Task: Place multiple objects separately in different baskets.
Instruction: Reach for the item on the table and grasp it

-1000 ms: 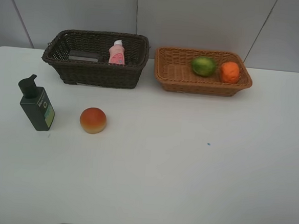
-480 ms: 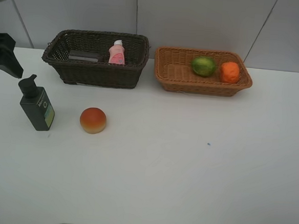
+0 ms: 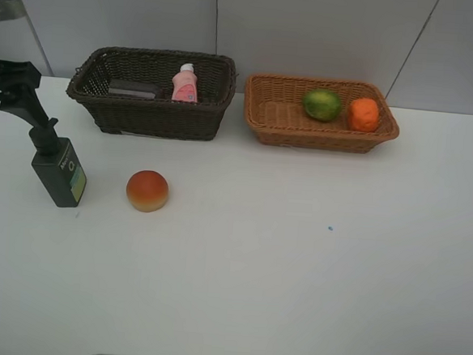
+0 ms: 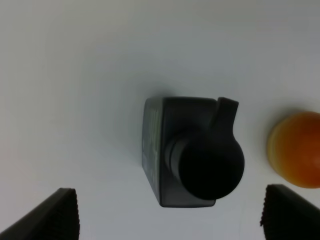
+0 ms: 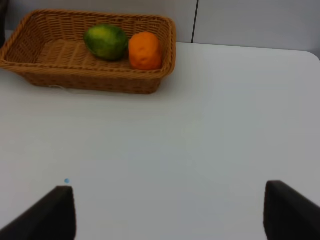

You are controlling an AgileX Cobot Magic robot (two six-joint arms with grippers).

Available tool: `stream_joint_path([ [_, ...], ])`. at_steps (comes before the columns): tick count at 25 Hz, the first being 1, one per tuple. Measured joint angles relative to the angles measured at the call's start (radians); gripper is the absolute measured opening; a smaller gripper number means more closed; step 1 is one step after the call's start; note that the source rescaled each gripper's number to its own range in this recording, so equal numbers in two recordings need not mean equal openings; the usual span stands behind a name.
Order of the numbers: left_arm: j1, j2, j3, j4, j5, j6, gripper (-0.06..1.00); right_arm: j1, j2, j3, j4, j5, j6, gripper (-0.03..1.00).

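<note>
Exterior high: white table (image 3: 293,295), grey panelled wall (image 3: 312,28); left claw (image 4: 172,214) wide over pump bottle (image 4: 192,160); right claw (image 5: 172,212) wide.

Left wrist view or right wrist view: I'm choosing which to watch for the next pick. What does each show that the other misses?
Only the left wrist view: the dark pump bottle, seen from above, and a red-orange fruit beside it. Only the right wrist view: the tan basket holding a green fruit and an orange. Both: the white table.
</note>
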Motion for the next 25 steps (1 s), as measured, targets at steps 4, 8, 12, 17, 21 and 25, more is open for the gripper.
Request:
stream_joint_path([
  [4, -0.051, 0.017, -0.027, 0.029, 0.01, -0.037, 0.89, 0.0, 0.0, 0.0, 0.0, 0.0, 0.0, 0.76],
  [8, -0.129, 0.04, -0.087, 0.122, 0.032, -0.129, 0.89, 0.0, 0.0, 0.0, 0.0, 0.0, 0.0, 0.76],
  [12, -0.163, 0.096, -0.114, 0.192, 0.083, -0.228, 0.89, 0.0, 0.0, 0.0, 0.0, 0.0, 0.0, 0.76],
  [17, -0.163, 0.163, -0.115, 0.193, 0.094, -0.255, 0.89, 0.0, 0.0, 0.0, 0.0, 0.0, 0.0, 0.76],
  [21, -0.163, 0.201, -0.115, 0.189, 0.063, -0.257, 0.89, 0.0, 0.0, 0.0, 0.0, 0.0, 0.0, 0.76],
  [25, -0.17, 0.242, -0.116, 0.185, 0.024, -0.251, 0.89, 0.0, 0.0, 0.0, 0.0, 0.0, 0.0, 0.76],
])
